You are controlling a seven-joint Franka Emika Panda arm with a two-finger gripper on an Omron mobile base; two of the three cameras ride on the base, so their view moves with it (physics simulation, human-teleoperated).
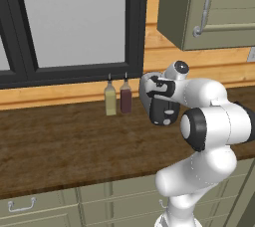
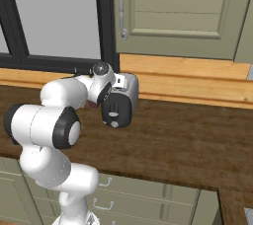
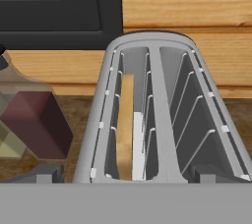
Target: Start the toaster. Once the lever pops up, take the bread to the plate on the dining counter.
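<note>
Bread (image 3: 127,127) stands on edge inside the left slot of the toaster (image 3: 152,115), a tan slice seen nearly edge-on from above, its top below the slot's rim. Wire guides line both slots; the right slot holds nothing. The toaster is a silver, round-shouldered body with a dark end face bearing a small knob, as the base views show (image 2: 120,101) (image 1: 159,102). It sits on the counter (image 1: 60,146), a dark brown wood-grain top, close to the light wooden wall strip behind it.

Tool (image 3: 126,176): the two dark fingertips (image 3: 43,174) rise at the bottom of the hand view, one well to the left of the toaster and one at its right corner, spread wide apart and gripping nothing. In the base views the white arm (image 1: 209,121) bends over the counter with the hand above the toaster, partly hiding it.

Just left of the toaster stand two small bottles (image 1: 118,97) side by side, one pale olive and one dark red, both upright against the wall strip; the red one is nearer the toaster. A dark-framed window (image 1: 74,22) rises behind them. A grey-green wall cupboard (image 2: 178,7) with a curved metal handle hangs above and to the right. Drawers (image 1: 30,206) with handles front the counter below.
</note>
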